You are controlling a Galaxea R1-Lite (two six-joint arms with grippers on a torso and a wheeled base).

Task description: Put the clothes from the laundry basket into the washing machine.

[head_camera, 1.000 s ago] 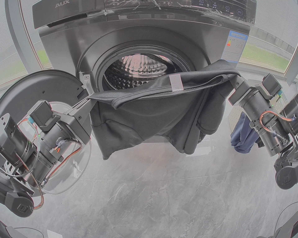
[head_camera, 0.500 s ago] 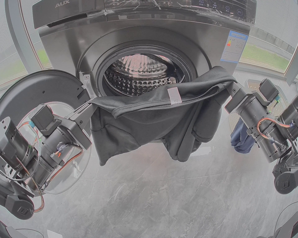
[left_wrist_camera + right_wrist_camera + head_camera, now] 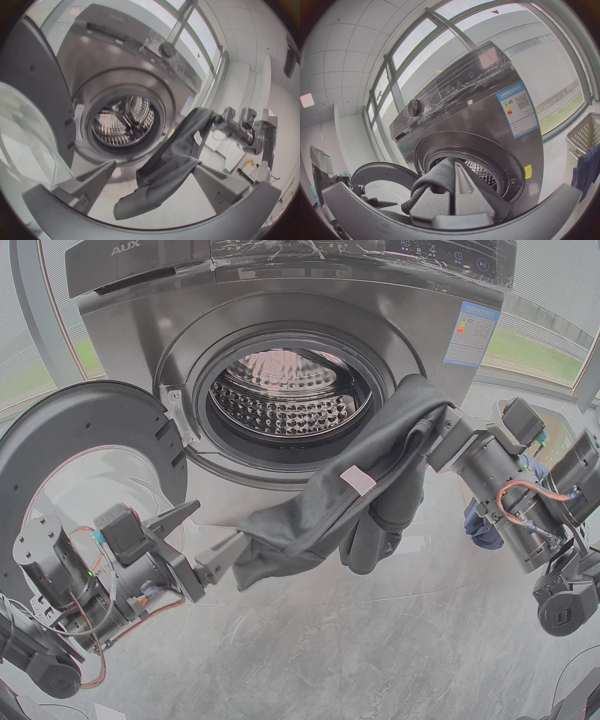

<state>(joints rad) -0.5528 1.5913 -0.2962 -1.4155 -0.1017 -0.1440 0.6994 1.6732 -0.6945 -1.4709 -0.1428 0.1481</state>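
A dark garment (image 3: 325, 509) hangs before the dimpled steel drum (image 3: 281, 396) of the washing machine (image 3: 400, 309), clamped in the jaws of the right gripper (image 3: 437, 424). The left gripper (image 3: 222, 521) has its jaws wide apart. Blue cloth (image 3: 587, 168) drapes over the perforated laundry basket (image 3: 581, 137).

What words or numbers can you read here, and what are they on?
Brand lettering on the washing machine: a brand name, not quoted.
Blue-and-white sticker on its front: print too small to read.
Yellow sticker: too small.
White tag on the dark garment: marks too blurred.
Control panel: tiny symbols, unreadable.
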